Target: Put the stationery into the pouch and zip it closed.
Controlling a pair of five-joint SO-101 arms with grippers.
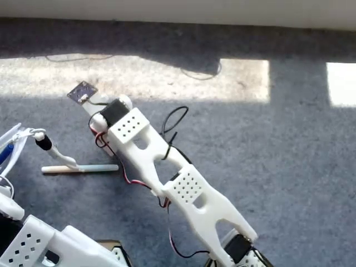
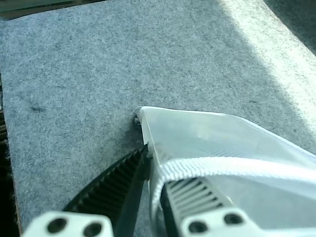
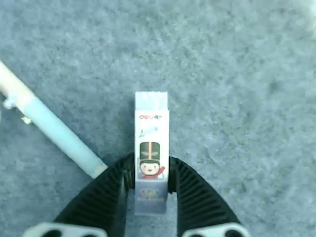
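Note:
My right gripper [image 3: 150, 165] is shut on a small white eraser [image 3: 150, 129] in a sleeve with a toy soldier picture, held just above the grey felt. A pale blue and white pen [image 3: 55, 132] lies on the felt close beside it. In the high view the pen [image 1: 80, 168] lies left of the right arm [image 1: 167, 167]. A slim white thing with a black end [image 1: 50, 149] reaches the pen near its middle. My left gripper [image 2: 152, 167] is shut on the edge of the clear mesh pouch [image 2: 217, 140]. The pouch [image 1: 11, 146] sits at the far left with something blue inside.
Grey felt [image 1: 278, 167] covers the table, with a sunlit strip [image 1: 167, 78] across the back. The left arm [image 1: 33, 245] sits at the bottom left corner. Red and black cables [image 1: 172, 125] trail along the right arm. Open felt lies to the right.

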